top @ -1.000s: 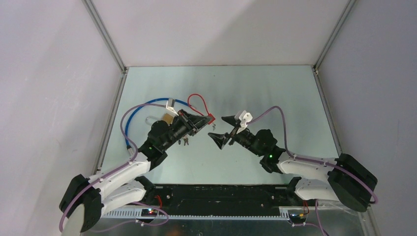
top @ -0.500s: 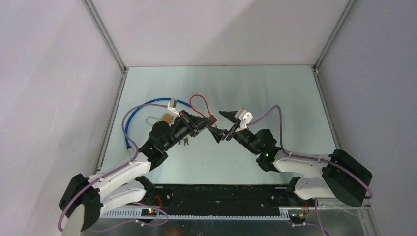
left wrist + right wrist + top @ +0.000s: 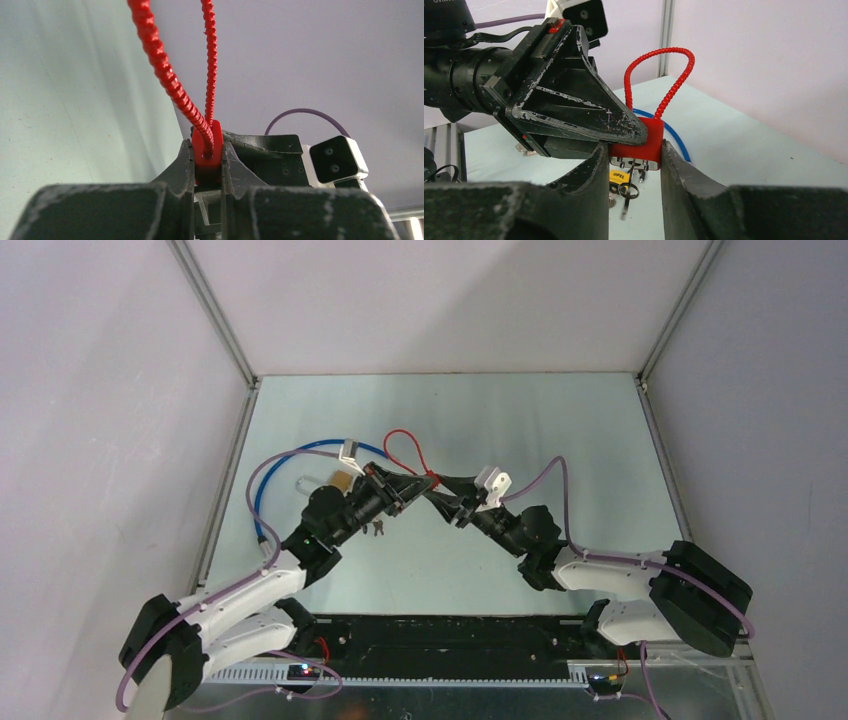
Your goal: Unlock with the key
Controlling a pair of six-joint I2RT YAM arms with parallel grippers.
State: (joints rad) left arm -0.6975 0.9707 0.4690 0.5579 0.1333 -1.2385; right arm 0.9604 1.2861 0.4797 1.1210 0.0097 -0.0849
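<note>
A red padlock (image 3: 644, 136) with a red cable loop (image 3: 663, 75) hangs above the table. My left gripper (image 3: 207, 145) is shut on its upper body, seen from above at the red padlock (image 3: 432, 480). My right gripper (image 3: 634, 146) has come in from the opposite side, and its two fingers press the lock's lower body. A key (image 3: 629, 172) sticks out of the metal underside, with a ring hanging from it. In the top view the left gripper (image 3: 418, 485) and the right gripper (image 3: 442, 492) meet at the lock.
A blue cable (image 3: 262, 495) curves along the table's left side. A brass padlock (image 3: 338, 481) with a silver shackle lies behind the left arm. Small loose keys (image 3: 377, 529) lie on the table under the left wrist.
My right arm has moved up to the held lock. Its jaws, wide open a second ago, have closed onto the lock body. The left arm has stayed still.
</note>
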